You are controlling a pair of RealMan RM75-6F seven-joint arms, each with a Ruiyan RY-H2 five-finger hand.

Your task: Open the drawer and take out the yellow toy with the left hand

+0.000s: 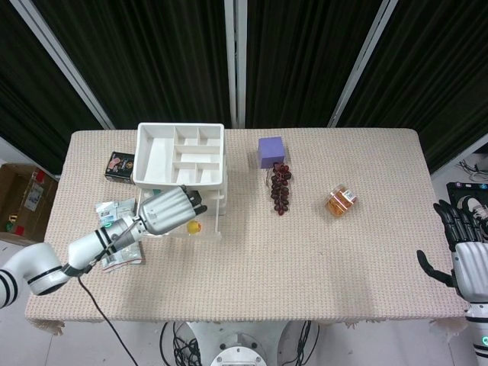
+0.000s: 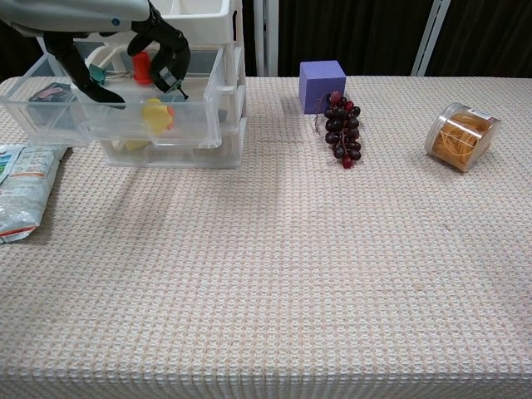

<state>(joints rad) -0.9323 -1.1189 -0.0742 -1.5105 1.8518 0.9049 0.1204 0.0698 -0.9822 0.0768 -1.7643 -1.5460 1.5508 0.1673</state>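
Note:
The clear plastic drawer (image 2: 141,125) stands pulled out from the white drawer unit (image 1: 181,156) at the table's left. In it lies the yellow toy (image 2: 156,114) (image 1: 194,226), beside a red piece (image 2: 143,65) and a small dark clip. My left hand (image 2: 125,51) (image 1: 169,210) hangs over the open drawer, its dark fingers spread and dipping inside just above the toy, holding nothing. My right hand (image 1: 465,248) rests open off the table's right edge.
A purple cube (image 2: 321,85) and a bunch of dark grapes (image 2: 342,131) lie right of the drawers. A clear jar of rubber bands (image 2: 461,135) is at far right. A snack packet (image 2: 25,189) lies left of the drawer; a dark box (image 1: 120,166) behind it.

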